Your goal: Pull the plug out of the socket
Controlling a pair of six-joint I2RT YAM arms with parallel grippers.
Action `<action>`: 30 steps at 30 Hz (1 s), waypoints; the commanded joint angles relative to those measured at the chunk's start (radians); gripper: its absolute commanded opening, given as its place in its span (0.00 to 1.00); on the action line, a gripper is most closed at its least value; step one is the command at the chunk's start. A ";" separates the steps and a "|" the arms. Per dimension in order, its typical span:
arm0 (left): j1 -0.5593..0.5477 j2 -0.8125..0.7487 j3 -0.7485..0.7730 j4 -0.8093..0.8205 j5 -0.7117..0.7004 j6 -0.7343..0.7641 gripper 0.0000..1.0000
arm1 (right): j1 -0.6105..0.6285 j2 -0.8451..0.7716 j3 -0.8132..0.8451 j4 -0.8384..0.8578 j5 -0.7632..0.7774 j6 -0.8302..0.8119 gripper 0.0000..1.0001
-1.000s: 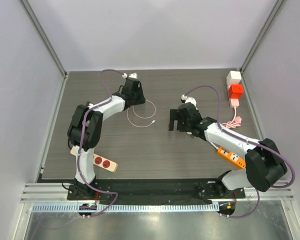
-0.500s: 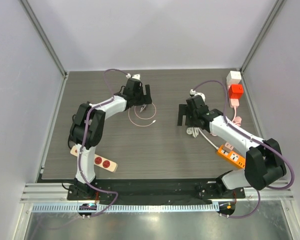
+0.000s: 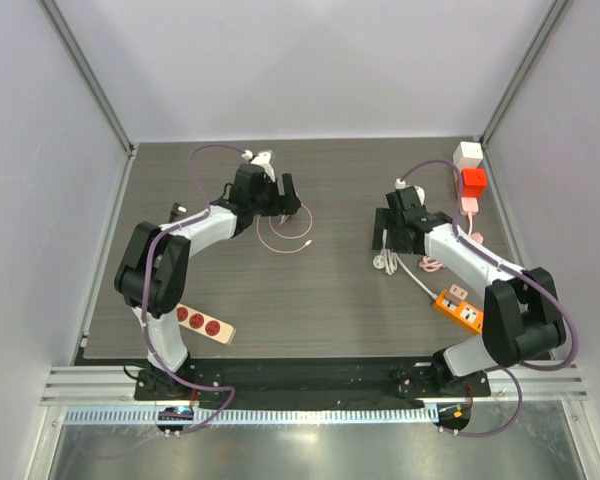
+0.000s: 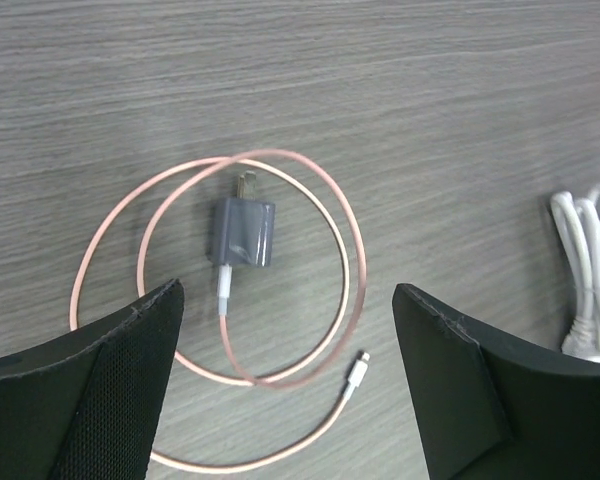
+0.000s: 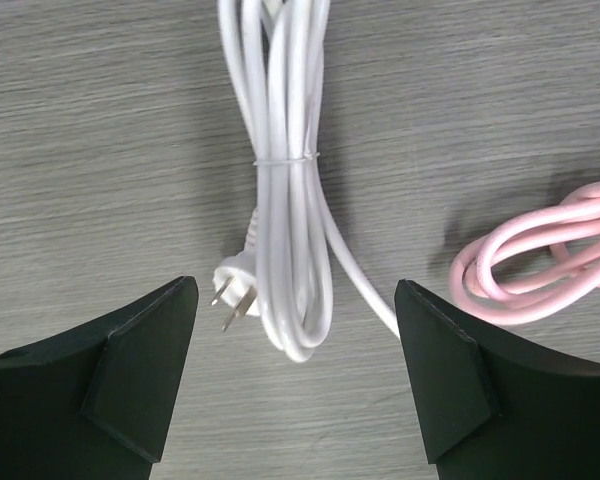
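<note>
The left gripper (image 4: 286, 292) hung with its jaws wide, holding nothing and touching nothing. Straight below it, between the two fingers, the grey charger plug (image 4: 244, 232) lay on the table (image 4: 430, 90), inside the loops of its thin pink cable (image 4: 346, 270). Its long axis ran crosswise to the line between the fingers, prongs pointing away, and it sat in no socket.

The right gripper (image 5: 295, 288) was also wide and empty, over the white cord bundle (image 5: 285, 180), whose white plug (image 5: 233, 292) lay bare too.

The only plug that seemed to sit in a socket was the pink plug (image 3: 467, 205) on the red socket cube (image 3: 470, 182) at the far right corner, though the top view was too small to be sure. The right arm was the nearer one to it.
</note>
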 commanded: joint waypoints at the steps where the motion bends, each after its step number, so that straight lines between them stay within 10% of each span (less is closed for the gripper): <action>1: 0.023 -0.080 -0.051 0.145 0.080 0.023 0.86 | -0.011 0.057 0.047 0.007 -0.030 -0.022 0.84; 8: 0.060 -0.114 -0.118 0.208 0.144 -0.007 0.89 | -0.011 0.138 0.042 0.055 -0.078 -0.003 0.74; 23: 0.085 -0.131 -0.184 0.272 0.210 -0.089 0.83 | 0.124 0.138 -0.084 0.144 -0.079 0.006 0.04; 30: 0.085 -0.129 -0.194 0.300 0.235 -0.115 0.75 | 0.362 0.131 -0.101 0.158 -0.122 0.118 0.01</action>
